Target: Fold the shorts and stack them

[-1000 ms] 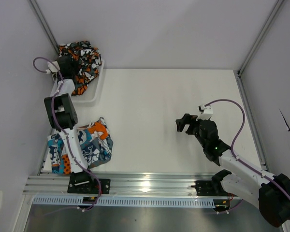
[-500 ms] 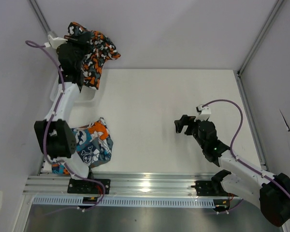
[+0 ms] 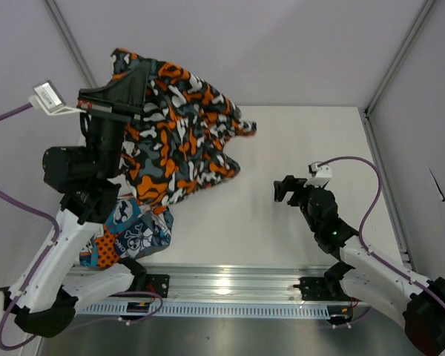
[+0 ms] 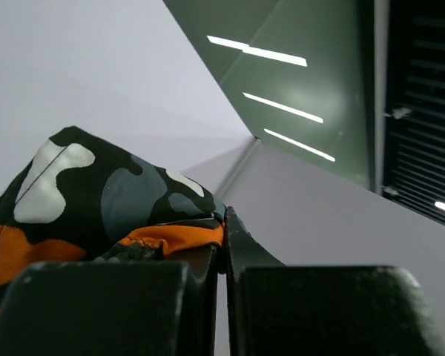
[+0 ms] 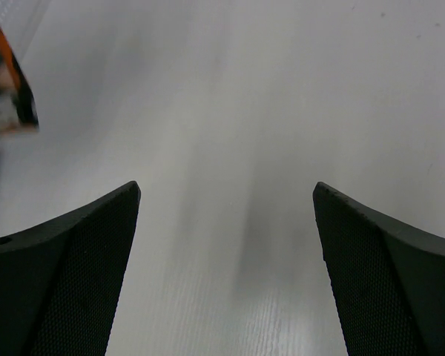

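Observation:
The camouflage shorts [image 3: 178, 148], orange, black, white and grey, hang spread out in the air over the table's left half. My left gripper [image 3: 141, 70] is raised high and shut on their top edge. In the left wrist view the orange hem [image 4: 170, 236] is pinched between the closed fingers of that gripper [image 4: 222, 222]. The teal, orange and white patchwork shorts [image 3: 137, 230] lie crumpled on the table at the near left, partly under the left arm. My right gripper [image 3: 285, 189] hovers open over bare table at the right. In the right wrist view this gripper [image 5: 226, 196] has nothing between its fingers.
The white table [image 3: 297, 141] stretches between the hanging cloth and the right wall. An aluminium rail [image 3: 222, 280] runs along the near edge with both arm bases on it. Slanted frame posts [image 3: 397, 55] stand at the back corners.
The left arm has swung up and toward the camera, lifting the camouflage shorts from the back left corner so they unfurl over the table. The right gripper has barely moved.

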Controlling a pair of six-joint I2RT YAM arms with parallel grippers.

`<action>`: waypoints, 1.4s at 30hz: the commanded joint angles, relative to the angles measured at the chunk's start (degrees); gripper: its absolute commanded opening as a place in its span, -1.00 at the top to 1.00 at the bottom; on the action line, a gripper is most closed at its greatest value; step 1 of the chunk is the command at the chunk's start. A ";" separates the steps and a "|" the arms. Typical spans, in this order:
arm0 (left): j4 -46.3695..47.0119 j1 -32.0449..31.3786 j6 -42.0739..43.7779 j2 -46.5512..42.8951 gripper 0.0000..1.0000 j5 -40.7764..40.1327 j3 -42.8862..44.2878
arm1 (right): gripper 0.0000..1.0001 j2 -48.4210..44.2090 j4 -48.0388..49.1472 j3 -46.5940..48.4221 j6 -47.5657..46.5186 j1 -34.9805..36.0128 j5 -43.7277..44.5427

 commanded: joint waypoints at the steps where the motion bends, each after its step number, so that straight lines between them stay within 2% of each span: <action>1: -1.05 -6.85 2.80 -0.69 1.00 -4.95 -7.53 | -0.99 -5.18 0.61 -1.27 0.51 -0.01 7.26; 3: -1.94 -8.61 -1.22 -1.04 1.00 -5.13 -10.19 | -0.99 -7.29 0.34 -2.07 1.30 -0.10 9.10; 4: -1.24 -9.06 -2.47 -1.04 1.00 -5.30 -15.25 | -0.99 -9.04 0.17 -2.85 1.39 -0.44 9.55; 6: 0.34 -10.29 -4.67 -0.52 1.00 -5.13 -19.05 | -0.99 -10.28 -0.01 -3.39 2.26 -0.71 11.12; 10: -2.89 -11.61 -3.36 5.01 1.00 -5.39 -18.65 | -0.99 -10.90 -0.19 -3.92 3.14 -2.12 11.14; 11: -5.78 -11.52 -2.75 7.29 1.00 -8.70 -17.68 | -0.99 -10.55 -0.19 -3.92 3.23 -2.73 10.79; 14: -8.69 -9.78 4.53 12.47 1.00 -10.49 -8.22 | -0.99 -9.50 -0.36 -3.65 3.23 -3.17 9.91; 18: -13.97 -5.91 8.84 18.36 1.00 -7.25 4.63 | -0.99 -9.32 -0.36 -3.48 3.32 -3.52 9.12; 19: -14.85 -5.81 10.60 19.17 1.00 -7.67 11.44 | -0.99 -9.32 -0.36 -3.48 3.32 -3.61 9.11; 21: -16.87 -5.81 15.42 21.45 1.00 -8.29 15.97 | -0.99 -9.32 -0.36 -3.48 3.50 -3.79 8.85; 22: -17.23 -5.81 17.01 22.07 1.00 -7.86 22.26 | -0.99 -9.32 -0.45 -3.48 3.50 -3.88 8.76; 25: -19.69 -5.81 18.44 22.34 1.00 -4.96 27.22 | -0.99 -9.41 -0.45 -3.48 3.67 -4.31 8.24; 28: -17.68 -6.86 15.19 17.36 1.00 -2.50 19.89 | -0.99 -9.50 -0.36 -3.48 3.76 -4.58 7.80; 29: -14.97 -7.39 14.14 15.33 1.00 -2.93 8.98 | -0.99 -9.50 -0.36 -3.48 3.76 -4.67 7.62; 32: -8.47 -9.84 7.56 6.30 1.00 -6.69 -4.27 | -0.99 -9.23 -0.36 -3.39 3.85 -4.93 6.57; 33: -7.66 -10.03 2.49 4.25 1.00 -7.84 -17.80 | -0.99 -9.15 -0.36 -3.39 3.76 -5.02 6.04; 37: -8.61 -10.12 -6.86 -4.71 1.00 -11.88 -39.77 | -0.99 -7.49 0.69 -3.13 2.27 -5.37 0.70; 40: -12.98 -10.12 -9.16 -8.32 1.00 -14.87 -44.65 | -0.99 -4.76 1.92 -1.90 1.31 -5.37 -3.78; 42: -16.68 -10.12 -8.20 -10.79 1.00 -17.95 -41.69 | -0.99 -0.90 2.18 -0.15 0.95 -5.37 -6.17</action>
